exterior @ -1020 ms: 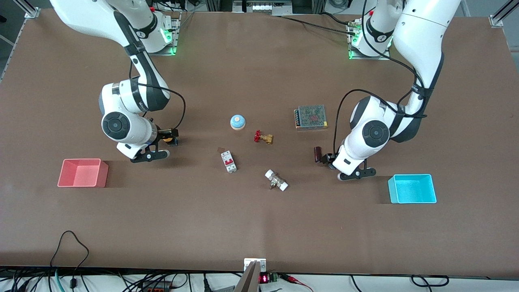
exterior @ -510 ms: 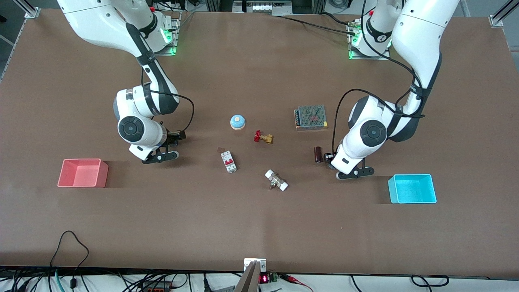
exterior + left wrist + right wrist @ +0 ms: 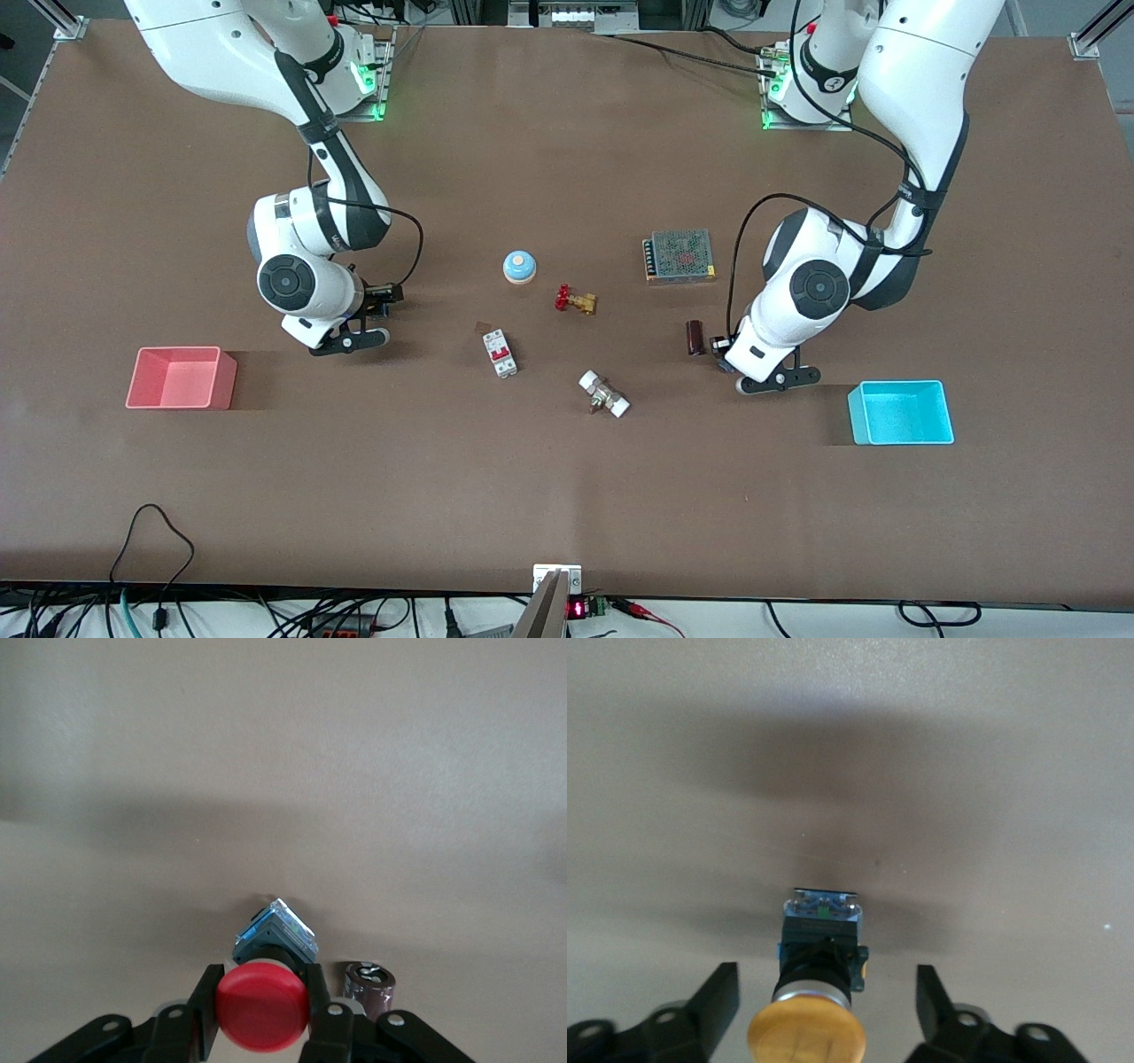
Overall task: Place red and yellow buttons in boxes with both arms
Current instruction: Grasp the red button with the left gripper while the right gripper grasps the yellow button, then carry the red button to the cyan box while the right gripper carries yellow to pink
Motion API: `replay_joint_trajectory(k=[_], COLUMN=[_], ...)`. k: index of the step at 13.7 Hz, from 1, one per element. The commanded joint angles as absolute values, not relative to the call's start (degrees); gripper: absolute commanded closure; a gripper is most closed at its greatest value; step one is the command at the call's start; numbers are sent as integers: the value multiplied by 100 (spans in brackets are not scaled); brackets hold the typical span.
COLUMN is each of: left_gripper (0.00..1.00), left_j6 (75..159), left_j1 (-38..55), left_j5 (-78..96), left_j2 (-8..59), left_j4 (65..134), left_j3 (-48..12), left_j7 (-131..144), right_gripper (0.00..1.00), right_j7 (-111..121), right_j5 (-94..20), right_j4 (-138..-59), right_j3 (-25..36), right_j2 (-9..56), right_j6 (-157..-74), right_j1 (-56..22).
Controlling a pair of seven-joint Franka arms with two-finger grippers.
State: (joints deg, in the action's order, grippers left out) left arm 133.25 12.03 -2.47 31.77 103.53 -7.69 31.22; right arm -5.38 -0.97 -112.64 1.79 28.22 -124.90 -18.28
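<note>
In the left wrist view my left gripper (image 3: 263, 981) is shut on the cap of the red button (image 3: 263, 1010), whose base points at the table. In the front view that gripper (image 3: 716, 347) is low over the table between the dark cylinder and the cyan box (image 3: 899, 388), and it hides the button. In the right wrist view my right gripper (image 3: 826, 973) is open, one finger on each side of the yellow button (image 3: 808, 1036), not touching it. In the front view that gripper (image 3: 383, 299) is low over the table, farther from the camera than the pink box (image 3: 229, 379).
A dark cylinder (image 3: 695, 337) stands right beside the left gripper and also shows in the left wrist view (image 3: 369, 985). Mid-table lie a blue-domed bell (image 3: 520, 266), a red-handled brass valve (image 3: 575, 300), a small breaker (image 3: 500, 353), a white-ended fitting (image 3: 604, 394) and a metal mesh unit (image 3: 680, 255).
My right arm has come down closer to the table, and its gripper now covers the yellow button. My left gripper has stayed beside the dark cylinder.
</note>
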Motion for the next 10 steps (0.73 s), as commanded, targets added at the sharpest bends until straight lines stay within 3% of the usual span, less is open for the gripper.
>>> replay_joint_trajectory(k=[1,2,5,10], left_gripper=[76,77,78,79], left_j6=[13158,12992,12500,12340], left_j1=[1134,1029,669,19], left_j5=[-396,-404,-396,-404], left_j2=[2822,2760,2742,2777], left_j4=[10389,10302,9837,9458], left_j3=[-677,-677,-677,-677], left_j7=[3147,3086,2489,1339], right_gripper=[48,58,67,67], right_j7=[-615,-615,-633,-1334], right_j5=[-158,-158,-167,-167], right_j4=[-11364,-11364,-11303,-10673], right_j3=[193,193,193,298], right_j2=[2716,2716,2681,2382], right_j6=[-12410,-12401,-12357,-12113], right_j1=[-1828,-1828,-1802,-1714])
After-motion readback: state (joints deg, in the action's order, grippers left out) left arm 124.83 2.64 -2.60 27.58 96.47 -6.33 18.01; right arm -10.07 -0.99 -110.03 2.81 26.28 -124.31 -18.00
